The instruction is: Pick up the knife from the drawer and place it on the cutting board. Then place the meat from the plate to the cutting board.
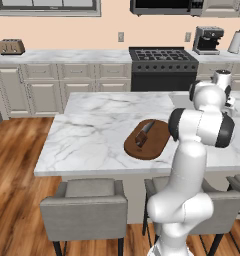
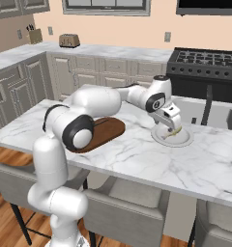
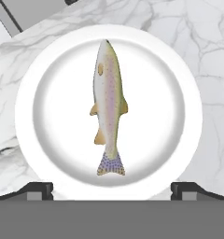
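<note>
- Tool point(image 2: 170, 129) is hanging wide open and empty just above the fish point(image 3: 108, 107), which is lying along the middle of the plate point(image 3: 34, 140).
- Fish is probably light, soft and slippery; gripping across its thick midbody looks safest.
- Knife point(image 1: 143, 134) is lying on the cutting board point(image 1: 154, 147) on the marble tabletop point(image 2: 137, 159).
- No legible writing is showing anywhere.

Meat point(image 3: 108, 107): pale fish, pinkish-lilac stripe, dark speckles, tan fins, speckled violet tail. Plate point(image 3: 184, 116): white, grey-shaded well. Cutting board point(image 1: 154, 145): dark brown wood. Knife point(image 1: 143, 134): reddish-brown handle, grey blade. Desk point(image 1: 92, 135): white marble, grey veins. Floor point(image 1: 14, 200): warm brown wood planks.
</note>
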